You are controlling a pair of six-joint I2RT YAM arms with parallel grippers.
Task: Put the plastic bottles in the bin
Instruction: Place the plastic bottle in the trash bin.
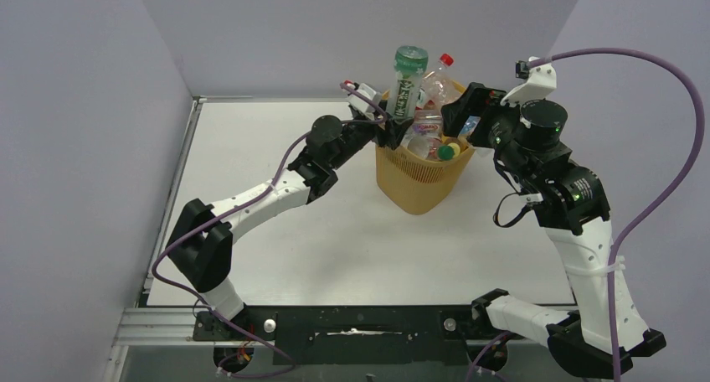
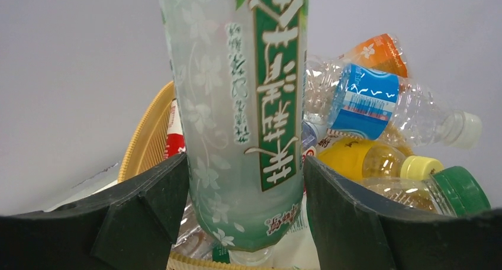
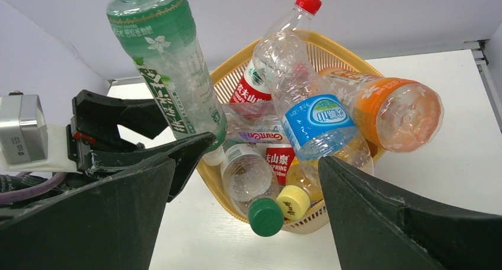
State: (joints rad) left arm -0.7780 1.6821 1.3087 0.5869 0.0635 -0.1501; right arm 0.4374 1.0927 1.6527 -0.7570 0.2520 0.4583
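The yellow-orange bin [image 1: 419, 189] stands mid-table, heaped with plastic bottles. A green-labelled bottle [image 1: 409, 80] stands upside down at its left rim, cap end down among the others. My left gripper [image 1: 392, 132] holds its lower body; both pads lie against the bottle [image 2: 243, 104] in the left wrist view, around [image 2: 245, 163]. My right gripper [image 1: 462, 118] hovers open at the bin's right side, nothing between its fingers [image 3: 379, 217]. Piled in the bin [image 3: 343, 51] are a blue-labelled clear bottle [image 3: 308, 122], an orange one [image 3: 391, 104] and a red-capped one [image 1: 437, 80].
Green-capped [image 3: 265, 215] and yellow-capped [image 3: 293, 200] bottles poke over the bin's near rim. White tabletop [image 1: 276, 256] surrounds the bin, bounded by grey walls at the back and sides. Both arms reach in from the near edge, their cables looping overhead.
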